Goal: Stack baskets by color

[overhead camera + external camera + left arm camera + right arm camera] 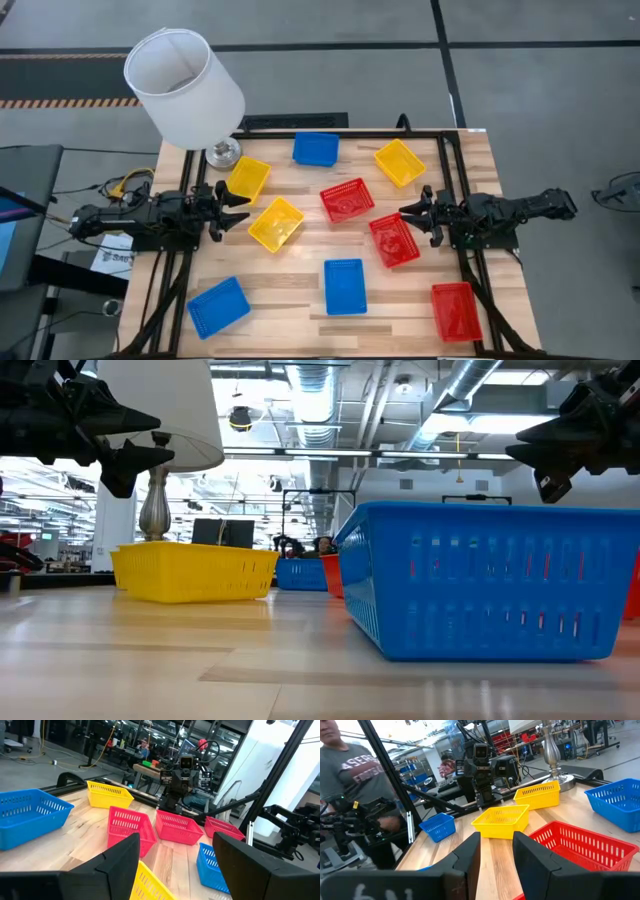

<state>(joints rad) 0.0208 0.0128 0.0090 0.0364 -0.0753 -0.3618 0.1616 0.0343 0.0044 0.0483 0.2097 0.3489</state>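
Wooden table (300, 305) holds nine empty, unstacked baskets (345, 286).

9 baskets (346, 199) spread singly across the table (300, 300), lamp (186, 76) at its far left corner

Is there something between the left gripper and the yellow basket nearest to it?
Nothing visible. The left gripper, open, is right beside the yellow basket in the middle of the table, with only bare wood between them. The lamp stands farther back, out of that path. The right gripper waits by a red basket.
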